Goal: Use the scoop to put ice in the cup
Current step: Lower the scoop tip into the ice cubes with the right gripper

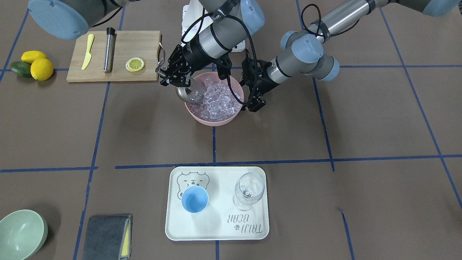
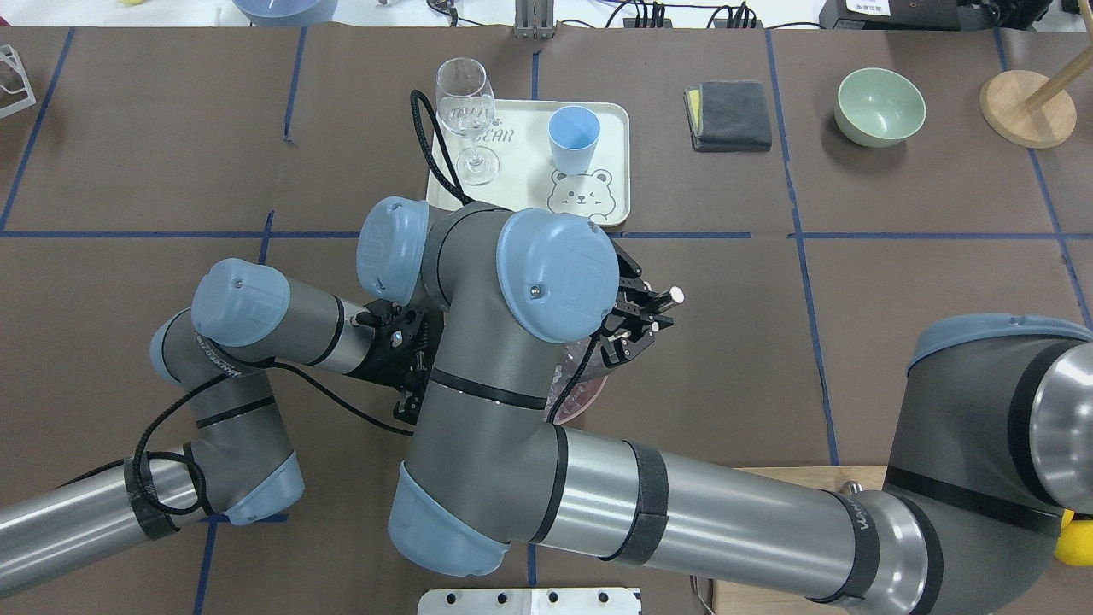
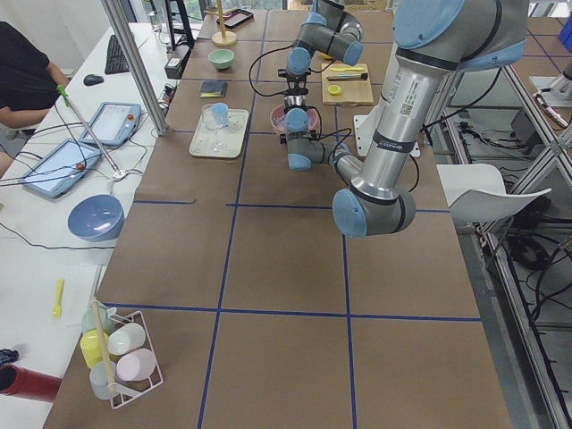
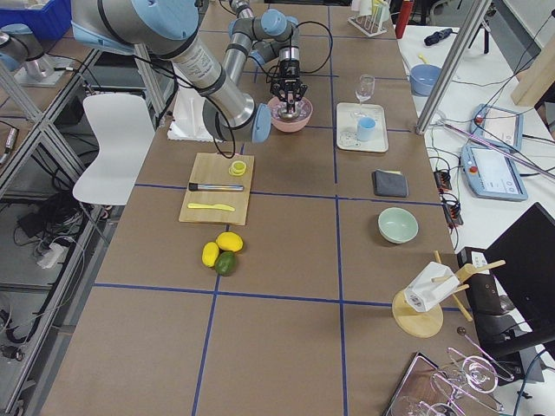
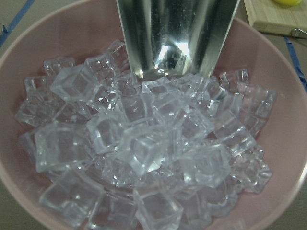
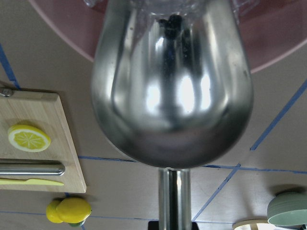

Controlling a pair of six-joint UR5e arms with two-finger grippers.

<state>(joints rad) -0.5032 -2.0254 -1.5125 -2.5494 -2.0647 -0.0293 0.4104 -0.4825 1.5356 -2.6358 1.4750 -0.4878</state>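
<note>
Right claw [image 1: 176,81] with scoop [image 1: 186,94] in pink bowl [image 1: 213,122] of ice [image 1: 217,99]; cup [image 1: 195,199] well apart on tray [image 1: 216,232].

Long worktop [image 1: 379,119] under brown sheeting, ruled into large squares by blue tape [image 1: 274,161]. Along one long side runs a white side desk [image 3: 36,295], with an aluminium post [image 3: 134,63] rising at the worktop's edge. On the opposite side, a white chair [image 4: 108,139] stands on a grey floor [image 4: 43,347], where loose cables [image 4: 48,247] lie. The lighting is even and the shadows are soft.
</note>
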